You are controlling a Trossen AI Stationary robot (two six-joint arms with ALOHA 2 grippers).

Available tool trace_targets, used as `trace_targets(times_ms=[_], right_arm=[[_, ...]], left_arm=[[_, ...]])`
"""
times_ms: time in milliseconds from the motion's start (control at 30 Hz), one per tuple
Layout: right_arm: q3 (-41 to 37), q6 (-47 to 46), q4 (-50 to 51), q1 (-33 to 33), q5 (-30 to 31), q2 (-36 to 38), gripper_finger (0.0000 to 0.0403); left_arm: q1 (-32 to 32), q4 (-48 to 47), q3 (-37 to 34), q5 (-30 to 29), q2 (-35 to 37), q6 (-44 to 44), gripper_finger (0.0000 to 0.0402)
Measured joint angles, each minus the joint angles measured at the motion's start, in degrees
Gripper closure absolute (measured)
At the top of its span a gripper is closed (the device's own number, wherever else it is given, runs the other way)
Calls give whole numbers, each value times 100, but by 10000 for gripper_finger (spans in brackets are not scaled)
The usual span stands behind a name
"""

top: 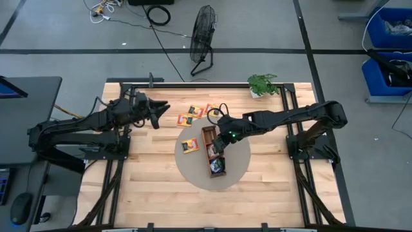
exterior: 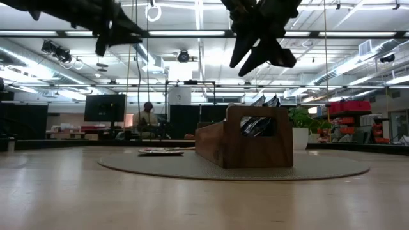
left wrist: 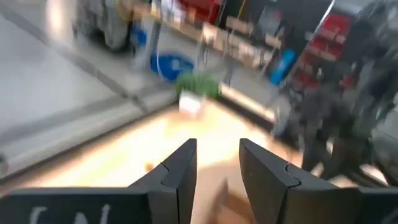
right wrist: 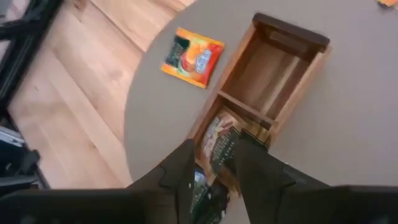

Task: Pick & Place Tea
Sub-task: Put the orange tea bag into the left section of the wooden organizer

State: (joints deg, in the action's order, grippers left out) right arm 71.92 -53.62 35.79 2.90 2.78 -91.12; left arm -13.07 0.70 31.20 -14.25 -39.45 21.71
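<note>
1. The tray point(right wrist: 273, 74) just ahead of the right gripper's fingers point(right wrist: 180, 177) is brown wood, smooth and satin, with visible grain.
2. The mat point(right wrist: 348, 137) under it looks matt grey-beige, cloth-like.
3. The orange sachet point(right wrist: 192, 57) beyond the fingers is glossy printed foil or paper.
4. The table point(top: 148, 180) is pale planked wood, lightly sheened.
5. Both grippers' fingers look like matt dark plastic.

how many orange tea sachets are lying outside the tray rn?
4 orange sachets: one on the mat beside the tray, three clustered on the bare wood beyond the mat. The right arm may hide more.
</note>
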Motion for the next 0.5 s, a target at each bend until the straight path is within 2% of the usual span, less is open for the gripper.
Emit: trace_targets(times_ms=[167,367,500], right_arm=[[0,12,184,1,23,16,282],[-2,14,539,2,82,16,282],[-2,13,669,20,99,16,282]], left_arm=[[-258,-1192,-7,735,-386,1016,278],[-340,-1231,0,2606,-1197,375,278],[-331,-1054,0,2911,-1828,483,278]])
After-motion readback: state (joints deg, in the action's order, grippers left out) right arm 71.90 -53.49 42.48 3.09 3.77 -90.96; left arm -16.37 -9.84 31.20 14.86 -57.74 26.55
